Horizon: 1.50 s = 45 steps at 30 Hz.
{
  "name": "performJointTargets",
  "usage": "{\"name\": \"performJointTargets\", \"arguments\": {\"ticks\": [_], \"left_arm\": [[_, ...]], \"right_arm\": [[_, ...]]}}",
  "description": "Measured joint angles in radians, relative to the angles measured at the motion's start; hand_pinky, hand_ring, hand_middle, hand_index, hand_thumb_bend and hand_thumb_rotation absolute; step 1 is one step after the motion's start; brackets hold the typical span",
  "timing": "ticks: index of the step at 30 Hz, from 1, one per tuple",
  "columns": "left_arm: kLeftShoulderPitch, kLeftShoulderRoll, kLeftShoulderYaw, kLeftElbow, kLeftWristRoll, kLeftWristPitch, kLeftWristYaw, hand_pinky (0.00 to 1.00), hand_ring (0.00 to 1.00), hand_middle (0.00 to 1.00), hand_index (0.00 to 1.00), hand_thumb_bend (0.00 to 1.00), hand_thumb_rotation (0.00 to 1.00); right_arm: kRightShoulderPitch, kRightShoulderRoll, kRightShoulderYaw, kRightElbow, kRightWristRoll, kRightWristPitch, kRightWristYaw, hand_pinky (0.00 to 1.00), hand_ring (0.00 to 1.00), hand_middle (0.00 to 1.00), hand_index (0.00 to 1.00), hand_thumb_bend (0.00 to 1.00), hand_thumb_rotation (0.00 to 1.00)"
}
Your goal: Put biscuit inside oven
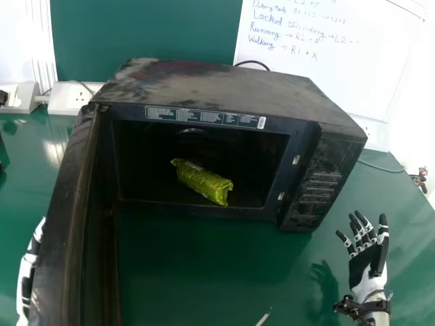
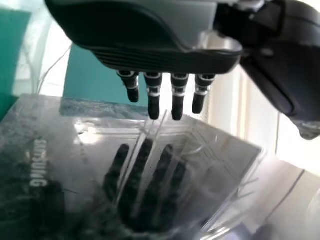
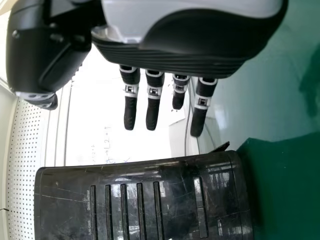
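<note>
A green biscuit packet point(image 1: 202, 182) lies at a slant on the cavity floor of a black microwave oven point(image 1: 224, 85), its door point(image 1: 68, 204) swung open over a green tabletop point(image 1: 204, 272). The robot's right hand point(image 1: 367, 261), released and holding nothing, hovers outside the oven, to the right of the control panel point(image 1: 318, 183), with the packet well apart from it, farther forward and to the left. The left hand point(image 1: 27, 272), also released, its fingers straight, is on the outer side of the door, with the packet to its right beyond the door panel. Neither hand touches the biscuit.

A printed label strip point(image 1: 204, 117) runs along the frame above the cavity, ending in a small white tag point(image 1: 262, 123). Pale brand lettering point(image 2: 38, 162) marks the door's glossy outer face, which mirrors the left hand's fingers. Small white print point(image 3: 89, 212) sits beside the control panel's long buttons. Behind the oven, a whiteboard point(image 1: 367, 68) carries several lines of blue handwriting point(image 1: 279, 34).
</note>
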Motion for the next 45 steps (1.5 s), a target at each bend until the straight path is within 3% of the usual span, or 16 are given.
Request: {"name": "performJointTargets", "arguments": {"ticks": [4,6,11,16,22,28,34,39,45], "left_arm": [[-0.022,0.0,-0.002,0.061,0.082,-0.112,0.07,0.84,0.93,0.97,1.0,0.91,0.77],[-0.027,0.0,-0.002,0.076,0.125,-0.144,0.112,0.85,0.93,0.98,1.0,0.93,0.76],[-0.03,0.031,-0.03,0.103,0.202,-0.202,0.174,0.89,0.95,0.99,1.0,0.86,0.7],[-0.036,0.074,-0.067,0.137,0.222,-0.248,0.225,0.89,0.95,0.98,0.99,0.83,0.69],[-0.029,0.085,-0.087,0.129,0.301,-0.254,0.305,0.88,0.95,0.98,1.0,0.8,0.66],[-0.021,0.073,-0.035,0.088,0.458,-0.256,0.394,0.87,0.93,0.97,0.99,0.79,0.65],[-0.031,0.021,0.09,0.059,0.675,-0.311,0.468,0.89,0.93,0.97,0.99,0.76,0.71],[-0.061,0.001,0.155,0.06,0.78,-0.376,0.528,0.89,0.94,0.98,0.97,0.74,0.76],[-0.071,0.0,0.187,0.024,0.875,-0.378,0.574,0.87,0.92,0.96,0.96,0.75,0.8]], "right_arm": [[0.0,0.0,0.0,0.002,0.006,0.0,0.015,0.74,0.86,0.86,0.82,0.79,0.56],[-0.001,0.0,0.0,0.007,0.017,0.0,0.032,0.73,0.86,0.86,0.83,0.76,0.59],[-0.002,0.0,0.0,0.019,0.024,0.0,0.049,0.74,0.87,0.86,0.85,0.75,0.63],[-0.003,0.0,0.0,0.034,0.025,-0.005,0.058,0.74,0.87,0.87,0.85,0.77,0.63],[-0.007,0.0,-0.001,0.034,0.025,-0.012,0.056,0.78,0.88,0.87,0.85,0.78,0.63],[-0.016,0.0,-0.005,0.036,0.03,-0.012,0.048,0.81,0.88,0.87,0.84,0.81,0.61],[-0.016,0.0,-0.009,0.036,0.031,-0.012,0.034,0.79,0.88,0.87,0.84,0.79,0.6],[-0.016,0.002,-0.01,0.036,0.036,-0.011,0.03,0.8,0.88,0.86,0.83,0.78,0.61],[-0.016,0.002,-0.01,0.036,0.036,-0.011,0.03,0.81,0.88,0.86,0.83,0.79,0.62]]}}
